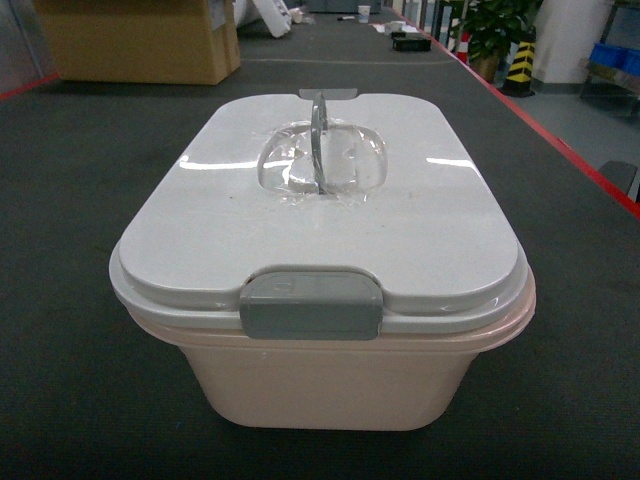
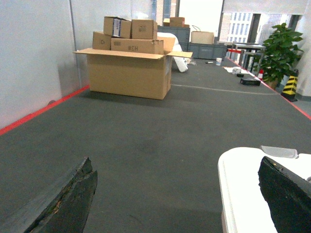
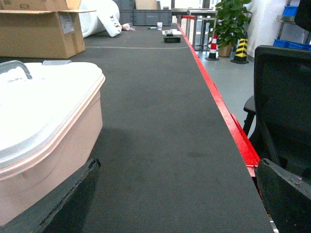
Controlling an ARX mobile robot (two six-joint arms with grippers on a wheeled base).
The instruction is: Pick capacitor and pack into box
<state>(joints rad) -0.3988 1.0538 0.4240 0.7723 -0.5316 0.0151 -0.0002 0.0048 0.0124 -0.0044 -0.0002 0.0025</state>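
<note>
Peach-pink box, white lid latched, grey handle upright; both grippers' jaws spread wide, empty.

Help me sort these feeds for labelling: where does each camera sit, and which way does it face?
Head: on the robot, slanting down at the closed box; no arm shows.
Left wrist: low, left of the box, facing forward toward the carton; open left pincer fingertips frame it.
Right wrist: low, right of the box, facing along the red edge; open right pincer shows.
All three share the box.
</note>
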